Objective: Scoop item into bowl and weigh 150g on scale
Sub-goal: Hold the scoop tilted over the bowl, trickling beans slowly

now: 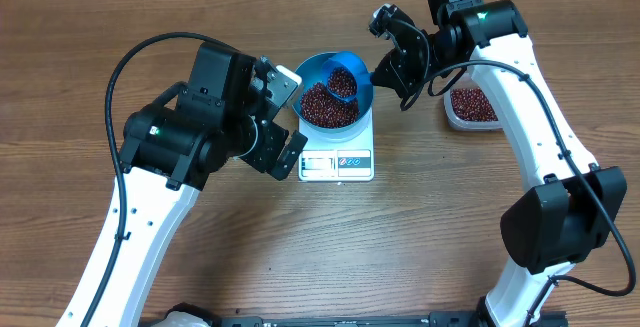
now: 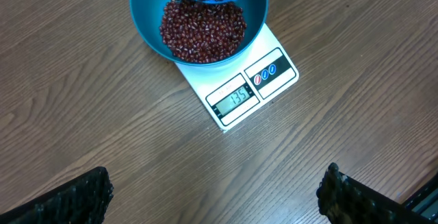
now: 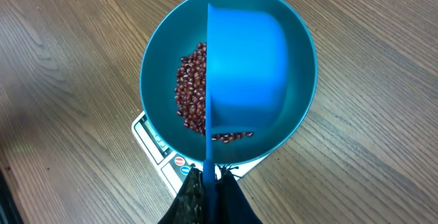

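Scoop point(image 3: 246, 59) of beans point(image 2: 202, 29) tipped over the bowl point(image 1: 303, 75) on the scale point(image 1: 337, 164).

The beans are loose, hard, light grains that roll and scatter, so they are likely best moved by scoop, held at its thin handle's end. The right jaws are pressed together on that handle, with the scoop's cup reaching out ahead of them above the bowl. The left jaws are spread wide and empty beside the scale, toward the worktop's left edge. Most beans lie in the bowl, the rest in the scoop and in the tub point(image 1: 452, 117) toward the right edge.

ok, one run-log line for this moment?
right hand shut on scoop, tilted over bowl | beans in bowl | bowl on scale | left hand open, empty
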{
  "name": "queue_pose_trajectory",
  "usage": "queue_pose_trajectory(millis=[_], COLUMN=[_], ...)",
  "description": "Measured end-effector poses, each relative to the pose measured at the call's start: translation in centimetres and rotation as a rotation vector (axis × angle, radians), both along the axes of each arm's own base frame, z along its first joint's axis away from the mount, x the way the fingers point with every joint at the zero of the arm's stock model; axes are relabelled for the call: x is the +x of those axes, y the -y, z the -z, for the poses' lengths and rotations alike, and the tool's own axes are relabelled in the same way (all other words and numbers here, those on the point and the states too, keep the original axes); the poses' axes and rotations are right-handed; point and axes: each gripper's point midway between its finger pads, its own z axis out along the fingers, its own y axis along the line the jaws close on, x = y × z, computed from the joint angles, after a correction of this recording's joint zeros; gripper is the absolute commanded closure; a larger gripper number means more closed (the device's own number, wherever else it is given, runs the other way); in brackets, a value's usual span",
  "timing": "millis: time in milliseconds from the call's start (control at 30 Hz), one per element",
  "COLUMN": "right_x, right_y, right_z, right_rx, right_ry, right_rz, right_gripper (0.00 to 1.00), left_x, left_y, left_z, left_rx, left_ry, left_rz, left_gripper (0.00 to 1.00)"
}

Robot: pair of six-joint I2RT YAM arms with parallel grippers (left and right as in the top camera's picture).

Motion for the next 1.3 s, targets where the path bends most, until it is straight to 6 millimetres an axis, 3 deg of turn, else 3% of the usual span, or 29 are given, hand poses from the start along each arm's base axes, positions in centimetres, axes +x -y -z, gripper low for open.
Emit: queue_pose_trajectory(millis=[533,700,900,1133,1300], right_x=[-1.1,0.1,-0.9,-0.1,-1.2], right_y=[0.2,-0.1,0.0,-0.7,-0.3], right_z=[0.4,0.0,0.3,-0.1,0.4], right_rx=[-0.015,-0.002,-0.016,-0.005,-0.034], right_ry=[-0.043,0.008,-0.025,0.025,-0.003], right_rz=[-0.012,-0.003,-0.022,-0.037,-0.068], right_gripper=[0.96,0.96,0.96,0.96,0.96], left_x=[0.0,0.0,0.0,0.0,0.0], left_y=[0.0,0.0,0.0,0.0,0.0], left_z=[0.0,0.0,0.0,0.0,0.0], left_rx=[0.0,0.0,0.0,0.0,0.0], left_ry=[0.0,0.0,0.0,0.0,0.0], left_rz=[0.0,0.0,0.0,0.0,0.0], left_gripper=[0.01,0.0,0.01,0.0,0.0])
